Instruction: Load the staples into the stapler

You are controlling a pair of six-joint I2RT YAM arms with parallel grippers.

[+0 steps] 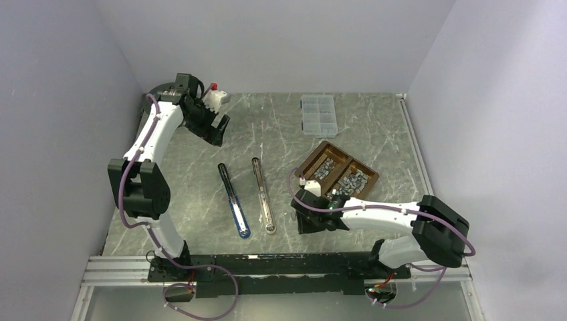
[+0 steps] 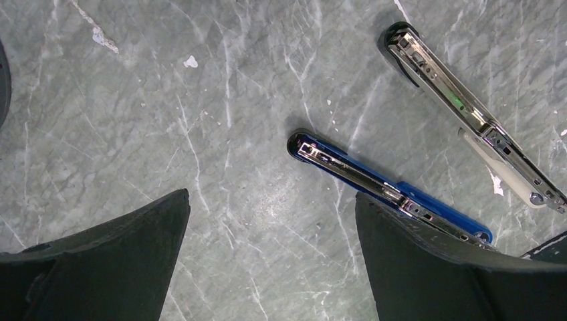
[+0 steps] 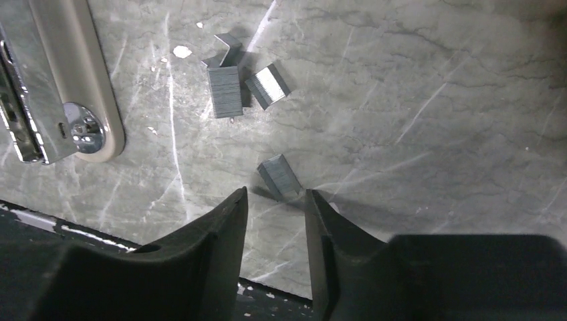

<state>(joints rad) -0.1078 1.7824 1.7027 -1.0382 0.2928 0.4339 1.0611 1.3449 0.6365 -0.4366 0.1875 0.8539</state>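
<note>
Across the grey marble table (image 1: 187, 200), the left arm is parked way out at 11 o'clock. The left gripper (image 2: 271, 207) is spread wide over bare tabletop and holds nothing, so it's basically out of the play. Two staplers lie opened flat near the middle: the blue stapler (image 1: 233, 199) and, just at its 3 o'clock, the cream stapler (image 1: 263, 195). Both have their long axes close to 12-to-6 in the top view, leaning a bit 11-to-5. Can't tell which one is meant to get loaded, though the cream one is nearer the right arm. At 1 o'clock from that arm's wrist sits a wooden tray (image 1: 311, 159) full of staples (image 1: 324, 168), with a clear compartment box (image 1: 317, 115) further off at 12. Smaller stuff: a few loose strips (image 3: 224, 91) lie scattered by the cream stapler's near end. The right gripper (image 3: 276, 197) is low over the table, fingers parted only a little and pinching nothing. One loose strip (image 3: 281, 177) lies flat just past its tips at 12 o'clock in the wrist view. That strip's long axis runs about 11-to-5, skewed to the gap, so the claw probably needs a nudge forward and a small twist first.
</note>
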